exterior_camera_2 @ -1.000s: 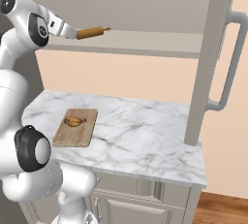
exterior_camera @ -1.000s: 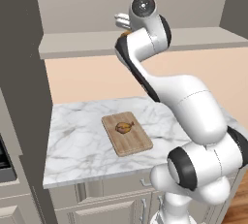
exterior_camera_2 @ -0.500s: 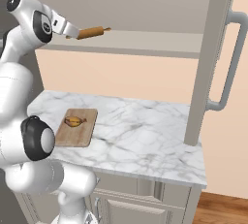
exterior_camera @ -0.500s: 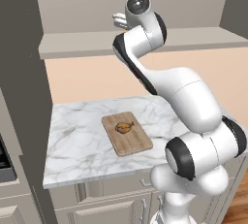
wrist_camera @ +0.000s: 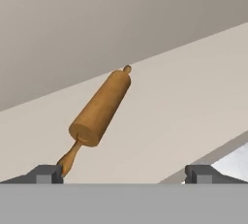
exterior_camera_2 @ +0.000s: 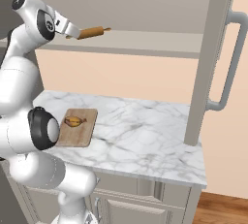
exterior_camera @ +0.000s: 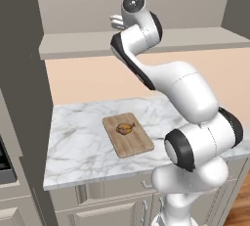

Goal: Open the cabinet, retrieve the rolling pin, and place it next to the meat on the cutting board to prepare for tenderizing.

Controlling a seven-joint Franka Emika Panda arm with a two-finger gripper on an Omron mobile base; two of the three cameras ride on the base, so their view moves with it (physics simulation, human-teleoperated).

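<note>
While hidden behind the arm at left base, rolling pin (wrist_camera: pixel 100 109) appears centre-left in hand view: brown, tapered handles; gripper (wrist_camera: pixel 124 172) spread wide.

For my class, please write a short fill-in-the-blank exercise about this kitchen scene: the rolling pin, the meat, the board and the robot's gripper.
1. The rolling pin lies on the cabinet's ____, not on the counter.
2. The meat sits on the ____ board.
3. The gripper has its jaws ____, with nothing between them.
4. The cutting board rests on a counter patterned like ____.

Missing words: shelf; cutting; open; marble
</note>
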